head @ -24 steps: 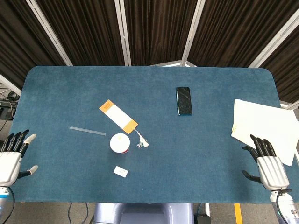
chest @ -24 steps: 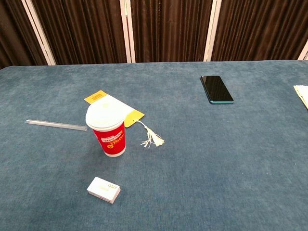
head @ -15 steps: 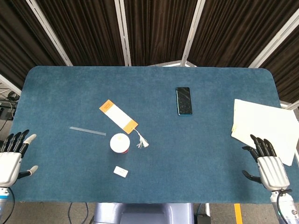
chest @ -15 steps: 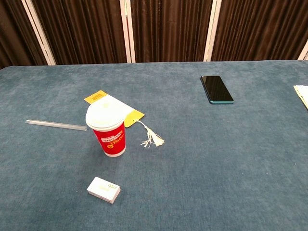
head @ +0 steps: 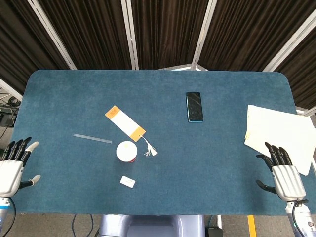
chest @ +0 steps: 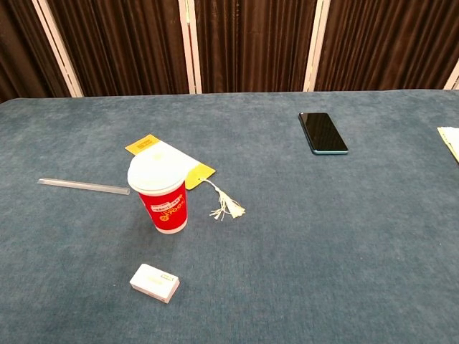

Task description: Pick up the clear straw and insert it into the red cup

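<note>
Head view | clear straw point(head: 93, 138) flat on table point(head: 207, 158), just left of red cup point(head: 127, 151) | left hand point(head: 14, 165) and right hand point(head: 282, 173) empty, fingers spread, near edge | advice: left hand pinches straw mid-length, tips it upright over lid.

The head camera looked steeply down from high above the near edge, taking in the whole blue table point(head: 222, 163) back to the dark curtains. The chest camera sat low and close, facing across it. Both showed the red cup point(head: 127, 151) and phone point(head: 194, 106).
</note>
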### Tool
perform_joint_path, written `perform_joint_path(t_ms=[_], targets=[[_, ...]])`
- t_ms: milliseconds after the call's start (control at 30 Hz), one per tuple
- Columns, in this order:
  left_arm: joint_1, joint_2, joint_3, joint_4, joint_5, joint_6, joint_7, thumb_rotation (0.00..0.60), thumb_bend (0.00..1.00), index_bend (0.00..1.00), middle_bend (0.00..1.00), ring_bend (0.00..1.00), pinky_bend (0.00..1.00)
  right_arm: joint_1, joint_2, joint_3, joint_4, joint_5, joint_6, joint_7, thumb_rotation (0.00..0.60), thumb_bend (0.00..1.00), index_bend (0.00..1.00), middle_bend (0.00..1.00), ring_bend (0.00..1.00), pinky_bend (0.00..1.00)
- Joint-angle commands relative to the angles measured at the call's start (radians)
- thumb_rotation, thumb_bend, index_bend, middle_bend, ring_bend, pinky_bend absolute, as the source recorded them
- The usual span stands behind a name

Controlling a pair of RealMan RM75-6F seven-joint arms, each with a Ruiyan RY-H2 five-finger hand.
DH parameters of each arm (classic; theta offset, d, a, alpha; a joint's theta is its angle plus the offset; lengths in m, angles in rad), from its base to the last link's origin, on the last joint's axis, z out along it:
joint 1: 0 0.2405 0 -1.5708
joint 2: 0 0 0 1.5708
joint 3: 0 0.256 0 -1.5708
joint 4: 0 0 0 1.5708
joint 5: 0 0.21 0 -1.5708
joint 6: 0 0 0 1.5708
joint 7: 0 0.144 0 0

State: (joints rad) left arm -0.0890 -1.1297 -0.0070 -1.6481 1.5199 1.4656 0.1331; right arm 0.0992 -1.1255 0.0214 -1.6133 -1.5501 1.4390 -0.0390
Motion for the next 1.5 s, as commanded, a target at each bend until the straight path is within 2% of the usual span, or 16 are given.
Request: perform_joint_path(t_ms=[33, 233, 367, 533, 700, 867, 1000, 1333, 1500], targets=[[0.0, 0.0, 0.0, -0.002, 0.0, 0.001, 0.002, 0.6, 0.11, 0.12, 0.0, 0.0, 0.0, -0.001, 0.001, 0.0, -0.001, 0.0, 0.0, 0.002, 0.6, 0.14, 0.25, 0.0, 0.0, 0.0], [-0.003, 0.007, -0.006, -0.017, 0.004, 0.006, -0.001, 0.6, 0.11, 0.15, 0.0, 0.0, 0.0, -0.003, 0.004, -0.003, -0.005, -0.002, 0.002, 0.003, 0.6, 0.14, 0.25, 0.0, 0.0, 0.0], [-0.022, 0.016, -0.024, -0.036, -0.004, -0.009, 0.016, 0.6, 0.16, 0.23, 0.0, 0.0, 0.0, -0.003, 0.004, -0.003, -0.006, 0.002, -0.001, 0.004, 0.6, 0.14, 0.25, 0.0, 0.0, 0.0], [-0.086, 0.021, -0.073, -0.069, -0.075, -0.095, 0.083, 0.6, 0.23, 0.33, 0.0, 0.0, 0.0, -0.001, 0.005, -0.002, -0.009, 0.006, -0.007, 0.007, 0.6, 0.14, 0.25, 0.0, 0.0, 0.0], [-0.169, 0.0, -0.126, -0.083, -0.206, -0.221, 0.169, 0.6, 0.24, 0.34, 0.0, 0.0, 0.0, 0.001, 0.008, -0.002, -0.012, 0.012, -0.015, 0.016, 0.6, 0.14, 0.25, 0.0, 0.0, 0.0], [-0.25, -0.056, -0.175, -0.047, -0.325, -0.304, 0.254, 0.6, 0.24, 0.37, 0.0, 0.0, 0.0, 0.002, 0.012, 0.0, -0.017, 0.021, -0.021, 0.025, 0.6, 0.14, 0.25, 0.0, 0.0, 0.0], [-0.345, -0.151, -0.206, 0.033, -0.443, -0.385, 0.362, 0.6, 0.24, 0.41, 0.0, 0.0, 0.0, 0.011, 0.013, 0.006, -0.019, 0.045, -0.046, 0.033, 0.6, 0.14, 0.25, 0.0, 0.0, 0.0], [-0.472, -0.32, -0.195, 0.226, -0.575, -0.481, 0.481, 0.6, 0.27, 0.43, 0.0, 0.0, 0.0, 0.02, 0.021, 0.015, -0.03, 0.086, -0.081, 0.047, 0.6, 0.14, 0.25, 0.0, 0.0, 0.0], [-0.506, -0.382, -0.19, 0.267, -0.592, -0.491, 0.489, 0.6, 0.31, 0.46, 0.0, 0.0, 0.0, 0.018, 0.026, 0.014, -0.035, 0.084, -0.077, 0.057, 0.6, 0.14, 0.25, 0.0, 0.0, 0.0]])
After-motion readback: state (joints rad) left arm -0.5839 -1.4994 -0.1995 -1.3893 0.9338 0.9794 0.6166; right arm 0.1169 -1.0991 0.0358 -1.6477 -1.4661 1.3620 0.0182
